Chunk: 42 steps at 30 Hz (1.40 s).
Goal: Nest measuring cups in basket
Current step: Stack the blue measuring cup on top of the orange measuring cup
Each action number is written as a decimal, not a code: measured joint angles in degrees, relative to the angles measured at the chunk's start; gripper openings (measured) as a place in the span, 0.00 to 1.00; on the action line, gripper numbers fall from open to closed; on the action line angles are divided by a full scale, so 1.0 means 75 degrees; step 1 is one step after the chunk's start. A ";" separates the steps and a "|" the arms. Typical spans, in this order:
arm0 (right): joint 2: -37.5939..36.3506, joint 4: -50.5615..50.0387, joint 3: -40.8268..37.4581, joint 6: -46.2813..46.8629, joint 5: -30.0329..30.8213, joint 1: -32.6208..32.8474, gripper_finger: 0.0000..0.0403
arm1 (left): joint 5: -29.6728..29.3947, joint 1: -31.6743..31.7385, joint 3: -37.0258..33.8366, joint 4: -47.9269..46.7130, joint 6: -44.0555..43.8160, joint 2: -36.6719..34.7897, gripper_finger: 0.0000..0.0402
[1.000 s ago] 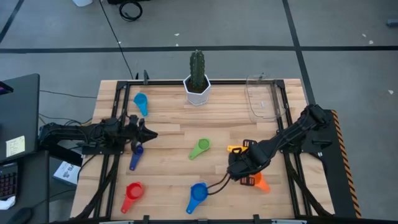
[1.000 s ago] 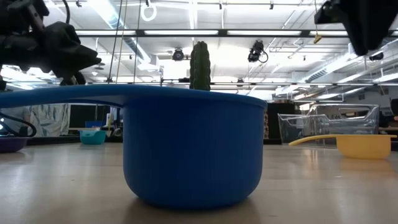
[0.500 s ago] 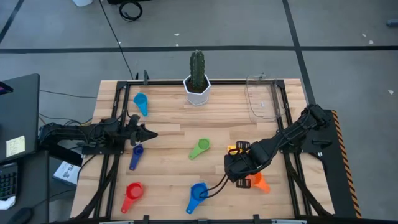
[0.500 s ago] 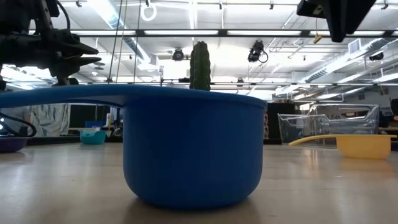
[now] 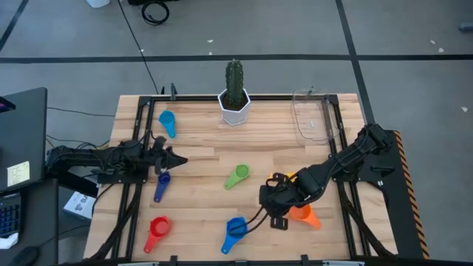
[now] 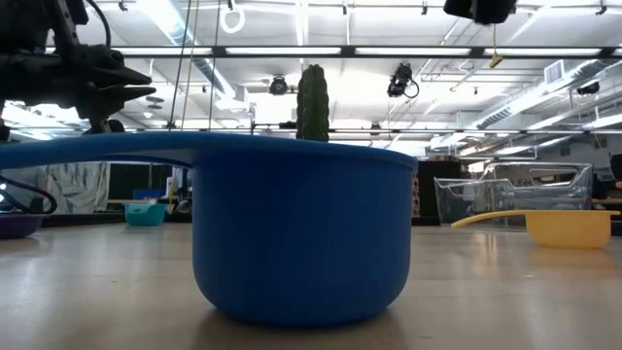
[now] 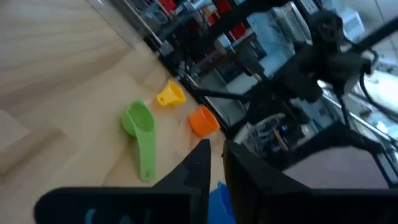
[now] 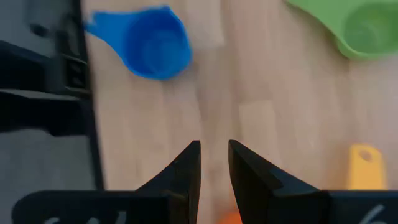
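Measuring cups, small round plastic scoops, all lie loose on the table; none is in the clear rectangular plastic basket [image 5: 313, 117].

Nearest, the right gripper [image 5: 269, 201] has slid from the orange cup [image 5: 301, 215] toward the blue cup [image 5: 235, 229], fingers slightly apart, empty. Farther off, the left gripper [image 5: 174, 158] hovers above the purple cup [image 5: 162, 181], fingers narrowed, empty. The basket stands well beyond the orange cup, so nesting hasn't started.

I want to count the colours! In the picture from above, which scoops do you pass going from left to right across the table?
Red cup → purple cup → light blue cup → blue cup → green cup → orange cup. The yellow one is mostly hidden under the right arm.
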 joint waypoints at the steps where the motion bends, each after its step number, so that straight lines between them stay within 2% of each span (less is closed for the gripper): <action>1: 0.0000 0.0197 0.0000 -0.0004 -0.0109 -0.0029 0.21 | 0.0171 0.0000 0.0074 -0.0207 0.0041 0.0002 0.08; 5: 0.0000 0.0768 0.0000 -0.0009 -0.0364 -0.0153 0.20 | 0.0594 -0.0031 0.0822 -0.1348 0.0515 -0.0002 0.02; 10: 0.0000 0.1102 0.0000 0.0144 -0.0394 -0.0262 0.18 | 0.0605 -0.0142 0.2384 -0.3974 0.1177 0.0237 0.01; 14: 0.0000 0.1169 0.0000 0.0137 -0.0418 -0.0281 0.16 | 0.0605 -0.0268 0.3800 -0.5911 0.1425 0.0755 0.01; 20: 0.0003 0.1376 0.0000 0.0180 -0.0993 -0.0278 0.15 | 0.0605 -0.0588 0.5483 -0.7799 0.1593 0.1790 0.01; 26: 0.0008 0.1569 0.0000 -0.0887 -0.0853 -0.0206 0.19 | 0.0720 -0.0867 0.6256 -0.8184 0.1891 0.2511 0.04; 34: 0.0020 0.1915 -0.0133 -0.2460 -0.0721 -0.0177 0.28 | 0.1146 -0.0982 0.6422 -0.8198 0.1831 0.2797 0.04; 42: 0.0026 0.3608 -0.0987 -0.4241 -0.0657 -0.0072 0.29 | 0.1242 -0.0985 0.6422 -0.8207 0.1834 0.2804 0.03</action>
